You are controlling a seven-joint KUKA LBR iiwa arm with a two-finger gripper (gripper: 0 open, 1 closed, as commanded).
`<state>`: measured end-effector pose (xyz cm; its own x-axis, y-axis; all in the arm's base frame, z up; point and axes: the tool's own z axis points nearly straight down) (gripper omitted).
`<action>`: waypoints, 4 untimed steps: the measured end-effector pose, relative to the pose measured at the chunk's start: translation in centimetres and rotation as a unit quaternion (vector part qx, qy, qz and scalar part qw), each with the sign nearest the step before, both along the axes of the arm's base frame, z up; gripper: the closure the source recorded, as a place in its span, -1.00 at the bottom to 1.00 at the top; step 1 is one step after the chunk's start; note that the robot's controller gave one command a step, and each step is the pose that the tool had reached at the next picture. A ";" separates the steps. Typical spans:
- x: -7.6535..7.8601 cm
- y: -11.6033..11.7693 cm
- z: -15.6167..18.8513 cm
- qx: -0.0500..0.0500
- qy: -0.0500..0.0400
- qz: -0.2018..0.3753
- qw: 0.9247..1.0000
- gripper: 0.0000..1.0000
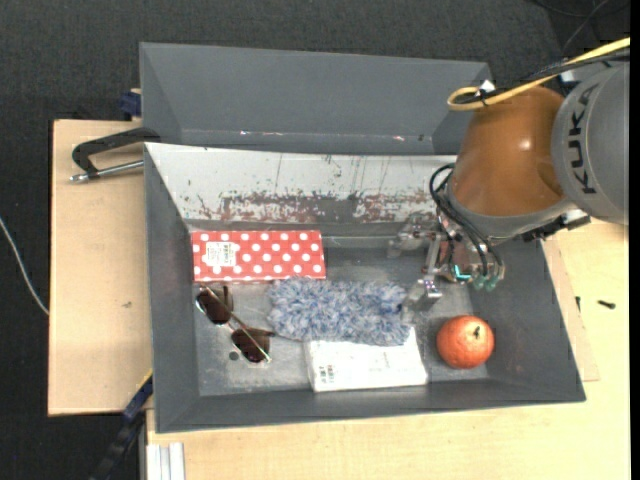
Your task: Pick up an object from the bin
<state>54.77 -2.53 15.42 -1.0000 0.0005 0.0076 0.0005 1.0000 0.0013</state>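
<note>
Currently the bin (170,298) holds box (258,256), sunglasses (232,324), cloth (335,310), apple (465,342); end effector (428,290) state unclear.

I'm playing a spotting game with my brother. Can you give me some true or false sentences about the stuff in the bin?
1. The apple is red. True.
2. The spotted box is blue. False: it is red with white dots.
3. The sunglasses lie on top of the apple. False: they lie at the bin's left front, far from it.
4. The hand is by the right end of the fluffy blue cloth. True.
</note>
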 end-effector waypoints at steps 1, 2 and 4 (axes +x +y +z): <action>0.2 0.2 -1.9 -0.001 -0.008 0.032 0.999 -1.00; -0.5 0.8 -7.9 0.000 0.002 0.105 0.994 1.00; -1.0 0.5 5.1 0.000 -0.007 0.106 0.994 1.00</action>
